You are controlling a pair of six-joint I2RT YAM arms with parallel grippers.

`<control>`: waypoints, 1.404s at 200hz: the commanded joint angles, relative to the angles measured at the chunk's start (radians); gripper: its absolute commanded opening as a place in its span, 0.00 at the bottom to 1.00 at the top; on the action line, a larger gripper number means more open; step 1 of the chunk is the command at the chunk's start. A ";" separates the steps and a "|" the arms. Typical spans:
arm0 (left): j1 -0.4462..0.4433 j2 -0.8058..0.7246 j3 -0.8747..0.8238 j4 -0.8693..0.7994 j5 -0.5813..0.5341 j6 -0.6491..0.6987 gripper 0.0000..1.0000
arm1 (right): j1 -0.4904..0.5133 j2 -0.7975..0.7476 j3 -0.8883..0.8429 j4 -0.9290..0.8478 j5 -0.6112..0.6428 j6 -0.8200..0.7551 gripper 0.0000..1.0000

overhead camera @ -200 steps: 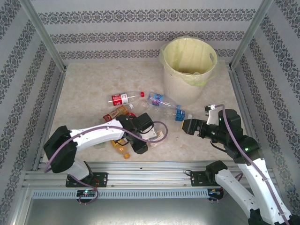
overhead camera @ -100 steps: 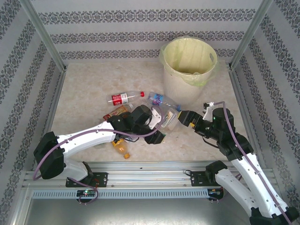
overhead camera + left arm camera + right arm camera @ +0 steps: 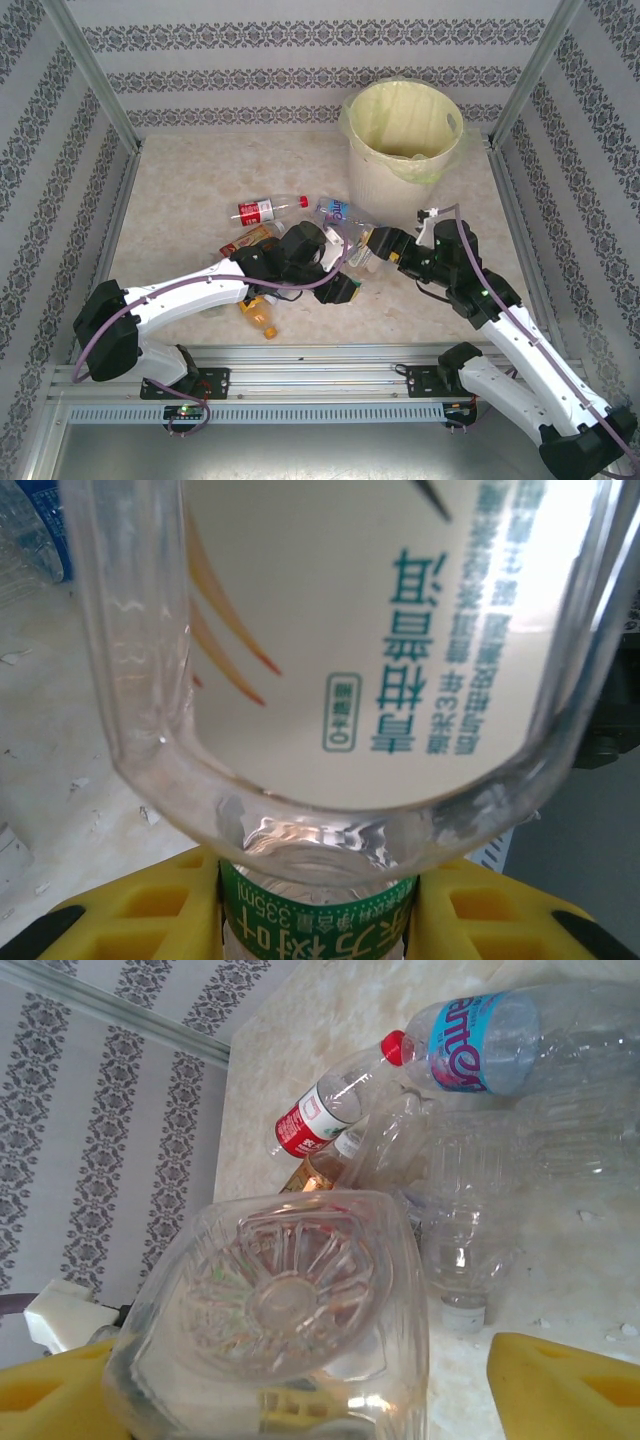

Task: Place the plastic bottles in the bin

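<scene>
Clamping the green-banded neck of a clear plastic bottle with a cream label [image 3: 330, 630], the left gripper [image 3: 318, 920] has its yellow fingers [image 3: 130, 915] shut tight on either side. That leaves the body free and the ribbed base facing away. The right gripper [image 3: 300, 1360] meets that base with its jaws apart. One yellow finger sits against the bottle's side, while the other stands off with pale table showing in the gap, so it has no grip yet. This looks like a handover. The round cream-white plastic bin [image 3: 380, 185], lined with a yellow-green bag, stands at the back of the pale marbled table [image 3: 200, 180], just right of centre. That is the right arm's side, well apart from the held bottle, so passing it across probably saves the left arm a long reach.

Counting: there is one bin and one bottle in the grip. From above, four more lie loose:
- a red-labelled clear bottle with a red cap [image 3: 262, 211]
- a blue-labelled clear bottle [image 3: 340, 211] just beside it
- an orange-tinted bottle [image 3: 248, 240] by the left arm
- a small orange bottle [image 3: 260, 318] near the front rail

The right wrist view adds a crumpled clear bottle with a white cap [image 3: 455, 1250]. The arms may hide others, and I cannot tell how many lie inside the bin
</scene>
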 commanded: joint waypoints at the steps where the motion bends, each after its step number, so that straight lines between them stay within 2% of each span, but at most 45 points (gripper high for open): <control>1: -0.017 0.003 0.019 0.039 0.023 -0.010 0.37 | 0.014 0.008 -0.001 0.037 0.035 -0.001 0.80; 36: -0.020 0.007 0.025 0.035 0.025 -0.006 0.37 | 0.024 0.034 0.005 0.047 0.039 -0.004 0.77; 73: -0.019 0.010 0.030 0.031 0.021 -0.002 0.37 | 0.034 0.050 0.023 0.038 0.053 -0.017 0.66; 95: -0.020 0.007 0.037 0.037 0.018 -0.005 0.41 | 0.036 0.046 0.038 0.017 0.070 -0.032 0.60; 117: -0.020 -0.004 0.038 0.067 0.008 -0.019 0.59 | 0.035 0.038 0.075 -0.022 0.093 -0.063 0.57; 134: -0.017 -0.015 0.054 0.075 -0.017 -0.021 0.64 | 0.029 0.038 0.125 -0.062 0.101 -0.096 0.57; 158: -0.003 -0.049 0.066 0.116 -0.035 -0.012 0.80 | 0.008 0.052 0.220 -0.132 0.116 -0.159 0.56; 170: 0.006 -0.071 0.068 0.147 -0.053 -0.007 0.90 | -0.007 0.062 0.278 -0.169 0.125 -0.193 0.56; 192: 0.024 -0.107 0.069 0.224 -0.072 0.000 0.98 | -0.041 0.091 0.387 -0.222 0.136 -0.249 0.56; 231: 0.066 -0.147 0.053 0.399 -0.100 0.001 1.00 | -0.081 0.183 0.574 -0.253 0.155 -0.331 0.55; 281: 0.173 -0.176 0.027 0.636 -0.054 -0.080 1.00 | -0.095 0.342 0.835 -0.263 0.226 -0.449 0.55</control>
